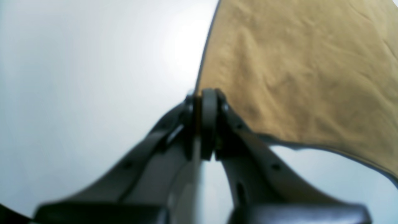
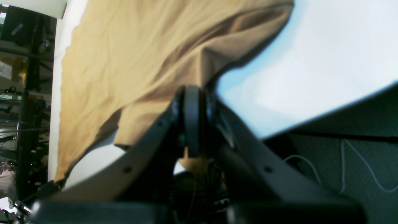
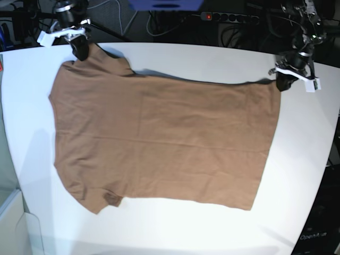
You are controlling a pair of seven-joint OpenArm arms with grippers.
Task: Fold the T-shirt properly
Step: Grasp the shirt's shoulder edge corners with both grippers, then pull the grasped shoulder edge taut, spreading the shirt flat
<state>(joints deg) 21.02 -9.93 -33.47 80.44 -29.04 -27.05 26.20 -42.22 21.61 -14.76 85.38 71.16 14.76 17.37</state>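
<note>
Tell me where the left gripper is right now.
In the base view the left gripper sits at the far right of the white table, its jaws shut on the far hem corner of the plain tan-brown cotton T-shirt.

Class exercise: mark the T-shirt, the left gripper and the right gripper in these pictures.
T-shirt (image 3: pixel 164 143), base view, middle of the spread body.
left gripper (image 1: pixel 203 124), left wrist view, between the closed fingers at the shirt's corner.
right gripper (image 2: pixel 192 121), right wrist view, between the closed fingers pinching cloth.

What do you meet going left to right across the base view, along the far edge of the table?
Right gripper shut on the T-shirt's sleeve corner → T-shirt spread flat on the white table → left gripper shut on the shirt's hem corner.
</note>
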